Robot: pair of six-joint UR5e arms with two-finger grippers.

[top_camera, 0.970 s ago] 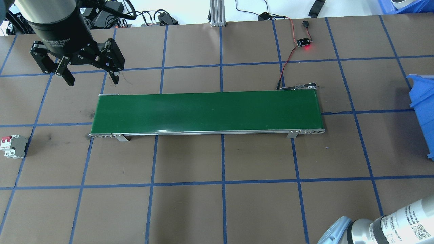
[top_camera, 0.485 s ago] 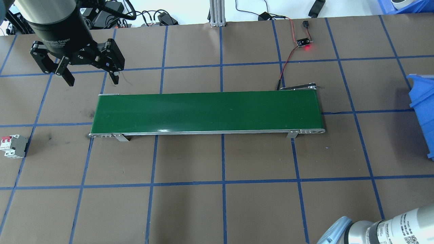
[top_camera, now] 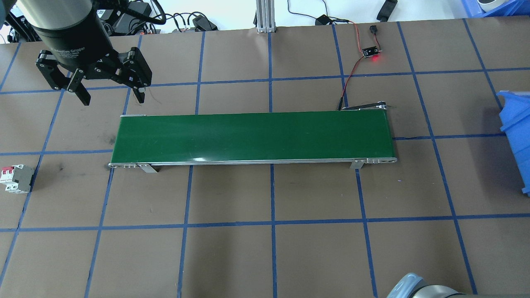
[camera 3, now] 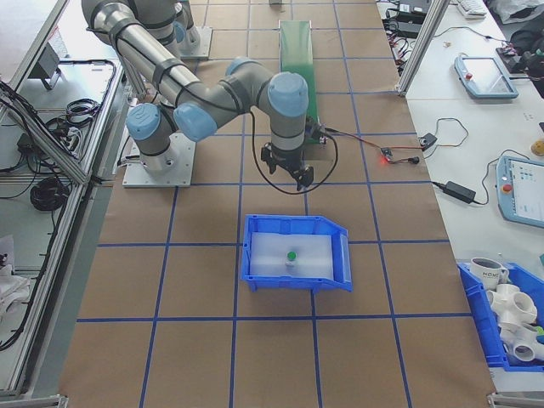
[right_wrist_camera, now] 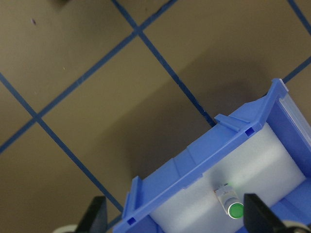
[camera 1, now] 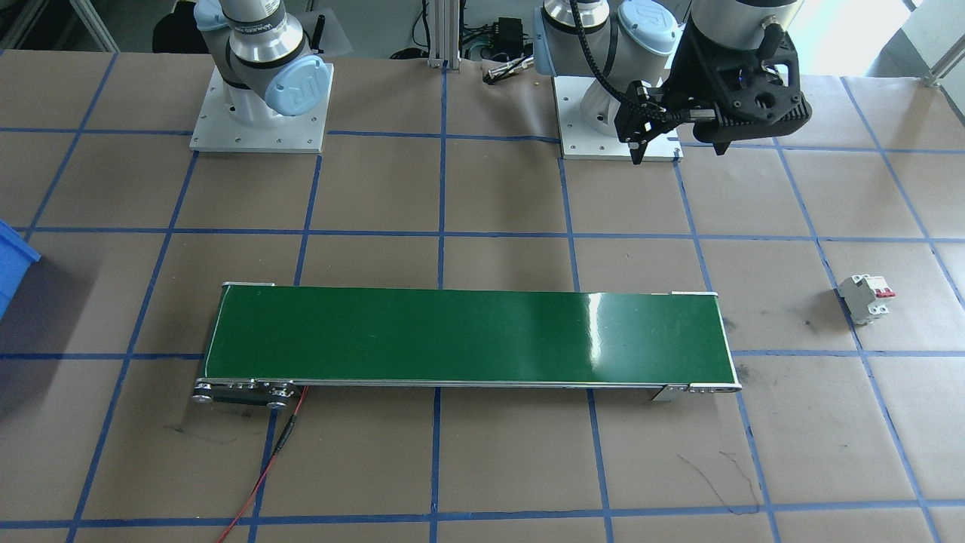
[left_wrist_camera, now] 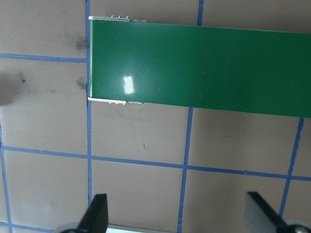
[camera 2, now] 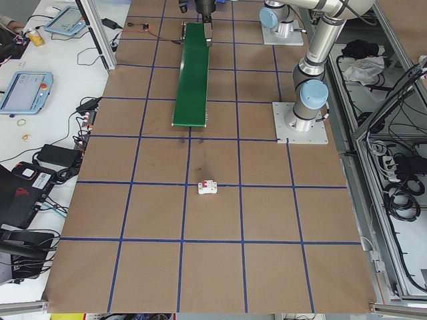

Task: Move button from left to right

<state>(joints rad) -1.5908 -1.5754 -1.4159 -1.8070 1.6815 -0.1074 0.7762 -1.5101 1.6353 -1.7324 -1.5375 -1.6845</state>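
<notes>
Right claw [right_wrist_camera: 175, 218] spread wide and empty, hovering above the table [right_wrist_camera: 97, 121] just off the near rim of the blue bin [right_wrist_camera: 204, 165]; button [right_wrist_camera: 228, 204] standing upright on the bin's whitish floor, green cap up, ahead of the fingertips and a little toward the right one, so already resting at the right end. Far nearer the right arm than the left. Left claw [top_camera: 109, 97] likewise spread, holding nothing, beside the left end of the green conveyor belt [top_camera: 252, 136], well apart from the button. White circuit breaker [top_camera: 16, 179] lying untouched on the table. Readable on the left claw's housing: "Adaptive Gripper", partly legible
</notes>
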